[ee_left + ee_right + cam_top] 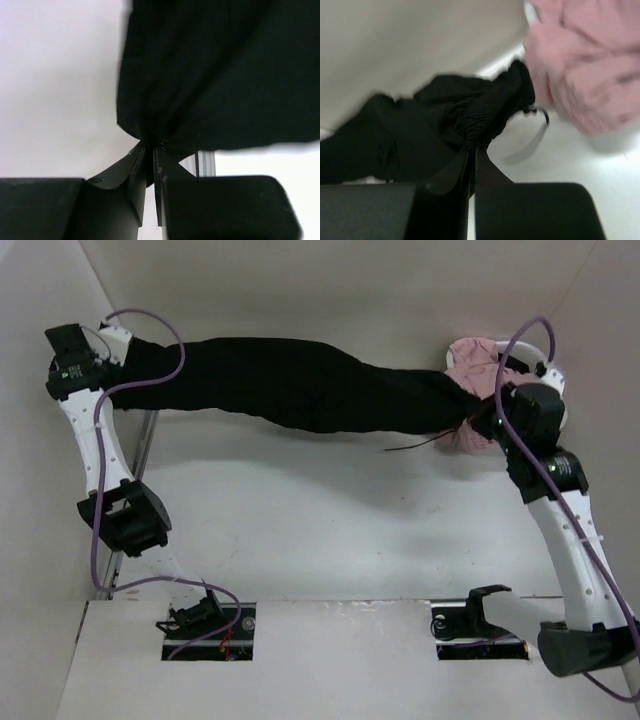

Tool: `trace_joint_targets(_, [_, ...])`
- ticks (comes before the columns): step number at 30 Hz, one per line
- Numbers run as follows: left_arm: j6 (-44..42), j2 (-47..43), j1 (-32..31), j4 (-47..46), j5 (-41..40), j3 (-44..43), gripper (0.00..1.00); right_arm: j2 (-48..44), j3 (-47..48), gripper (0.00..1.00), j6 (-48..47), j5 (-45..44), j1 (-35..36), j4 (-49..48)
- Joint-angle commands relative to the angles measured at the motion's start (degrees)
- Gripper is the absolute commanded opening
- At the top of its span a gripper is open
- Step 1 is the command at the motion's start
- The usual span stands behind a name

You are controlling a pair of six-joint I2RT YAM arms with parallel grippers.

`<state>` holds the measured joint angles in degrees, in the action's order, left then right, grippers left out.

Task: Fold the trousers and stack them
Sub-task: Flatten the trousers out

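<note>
Trousers [300,385]: stretched between both pincers.
Left pincer [151,150]: clamped on a small pinch of one end.
Right pincer [472,147]: clamped on the gathered waistband, pink garment [580,65] just beyond.
Risk: tension could pull the small pinch free.

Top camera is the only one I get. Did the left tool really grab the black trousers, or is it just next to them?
Observer: It grabbed them. In the left wrist view, the left tool is pinched shut on a bunched edge of the trousers.
Operator: What about the right one? Its arm hides it from me.
Observer: The right tool is shut on the crinkly elastic waistband.
Operator: Did it catch the pink thing too?
Observer: No. The pink garment lies close beside the waistband, and only black cloth is between the fingers.
</note>
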<state>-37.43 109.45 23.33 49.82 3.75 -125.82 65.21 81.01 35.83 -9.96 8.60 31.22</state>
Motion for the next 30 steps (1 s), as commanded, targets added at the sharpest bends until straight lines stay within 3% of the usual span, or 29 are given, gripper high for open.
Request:
trace_joint_targets(1, [-4.7, -3.1, 4.6, 3.1, 1.5, 14.8, 0.09, -4.2, -12.6, 0.0, 3.7, 1.8, 0.6, 1.4])
trace_joint_targets(7, [-13.0, -6.1, 9.2, 6.8, 0.7, 36.1, 0.24, -15.8, -32.6, 0.0, 10.5, 3.1, 0.8, 1.4])
trace_joint_targets(9, [-13.6, -5.4, 11.4, 6.1, -0.1, 39.0, 0.35, -17.3, -35.7, 0.0, 10.8, 3.7, 0.4, 1.6])
trace_joint_targets(13, [-12.6, -5.1, 14.2, 6.2, 0.6, 39.2, 0.44, -19.2, -37.7, 0.0, 11.2, 3.9, -0.2, 1.7])
trace_joint_targets(20, [-15.1, -8.6, 14.4, 7.0, 0.9, 45.1, 0.48, -19.6, -37.1, 0.0, 10.2, 4.1, -1.5, 3.1])
trace_joint_targets(26, [-17.1, -6.3, 10.9, 1.3, -0.4, 51.5, 0.48, -20.0, -36.7, 0.02, 9.3, 4.6, -2.8, 5.4])
trace_joint_targets(30, [-17.9, -2.0, 9.7, -6.2, -7.0, 53.2, 0.47, -20.6, -37.9, 0.03, 9.4, 4.3, -3.4, 6.2])
